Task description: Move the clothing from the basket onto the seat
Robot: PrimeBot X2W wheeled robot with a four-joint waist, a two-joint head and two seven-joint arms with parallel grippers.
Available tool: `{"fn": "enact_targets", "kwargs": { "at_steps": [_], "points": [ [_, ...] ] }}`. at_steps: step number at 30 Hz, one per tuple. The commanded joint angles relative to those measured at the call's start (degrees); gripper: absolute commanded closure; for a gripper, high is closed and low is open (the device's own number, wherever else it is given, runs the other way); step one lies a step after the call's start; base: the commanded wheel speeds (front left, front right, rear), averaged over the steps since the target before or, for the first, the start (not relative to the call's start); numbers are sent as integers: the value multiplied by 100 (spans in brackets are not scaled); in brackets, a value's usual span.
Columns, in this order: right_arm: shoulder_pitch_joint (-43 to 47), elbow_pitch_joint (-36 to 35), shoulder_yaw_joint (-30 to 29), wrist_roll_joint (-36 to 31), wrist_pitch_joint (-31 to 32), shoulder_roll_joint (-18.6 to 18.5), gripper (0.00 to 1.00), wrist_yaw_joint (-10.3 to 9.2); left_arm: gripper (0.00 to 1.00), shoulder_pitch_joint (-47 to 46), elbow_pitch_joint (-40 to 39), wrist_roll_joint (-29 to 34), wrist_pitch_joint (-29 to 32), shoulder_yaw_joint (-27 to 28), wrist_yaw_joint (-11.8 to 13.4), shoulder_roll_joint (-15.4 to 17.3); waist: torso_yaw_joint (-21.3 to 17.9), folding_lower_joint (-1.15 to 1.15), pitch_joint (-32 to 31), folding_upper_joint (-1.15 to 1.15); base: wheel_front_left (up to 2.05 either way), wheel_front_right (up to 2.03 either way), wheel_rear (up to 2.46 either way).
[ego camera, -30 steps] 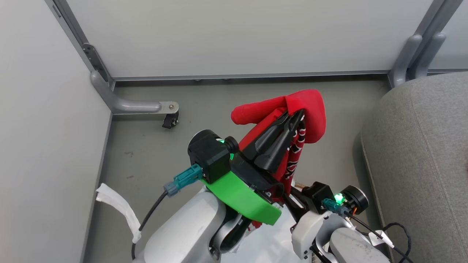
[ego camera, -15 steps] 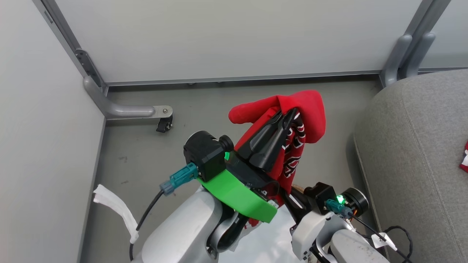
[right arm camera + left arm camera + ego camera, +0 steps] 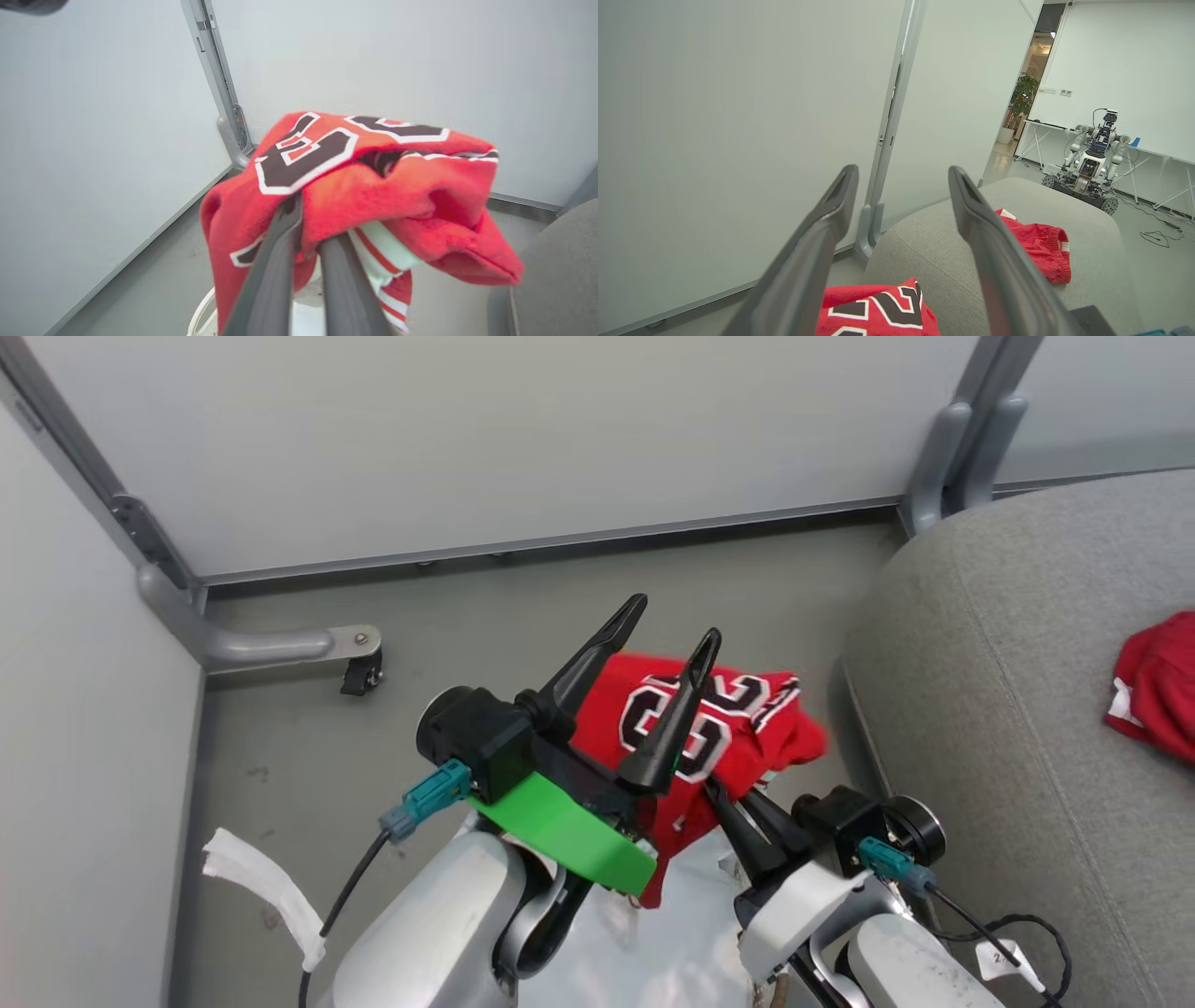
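Observation:
The red jersey (image 3: 738, 733) with its black-and-white number hangs bunched in the air left of the seat (image 3: 1008, 728), a large grey cushion. My right gripper (image 3: 726, 800) is shut on the jersey from below, its fingers (image 3: 280, 261) pinching the cloth (image 3: 373, 177) and their tips buried in it. My left gripper (image 3: 674, 621) stands open just above the jersey, nothing between its fingers (image 3: 831, 210), the jersey (image 3: 878, 312) below them. A second red garment (image 3: 1158, 686) with white trim lies on the seat (image 3: 924, 242). The basket's white handle (image 3: 201, 310) peeks out beneath the jersey.
Pale partition walls (image 3: 467, 439) with grey metal feet (image 3: 280, 639) close off the floor ahead and to the left. A white strip (image 3: 261, 896) hangs at my left arm. Another robot (image 3: 1090, 158) stands far off beyond the seat.
My left gripper has opened and let go of the jersey, which has dropped lower and spread its number out, held by the right gripper. The head camera has swung towards the seat.

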Motion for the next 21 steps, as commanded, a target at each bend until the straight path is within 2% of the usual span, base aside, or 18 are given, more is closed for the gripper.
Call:
{"fn": "enact_targets", "kwargs": {
  "at_steps": [1,12,14,21],
  "points": [
    [102,-128,-29,43,-9,-19,100,-6,0,88,31,126,4,58,-18,74,-358,0,32,0,0,0,0],
    [422,-868,-415,161,-10,-19,100,-7,0,457,126,458,4,202,-18,379,-1703,0,194,0,0,0,0],
    [530,-1064,-642,244,-10,-16,100,-6,0,592,33,574,4,251,-19,477,-2332,0,266,0,0,0,0],
    [539,-1323,-897,322,-10,-15,100,-6,0,721,-46,687,3,281,-19,540,-3046,0,337,0,0,0,0]
  ]
}}
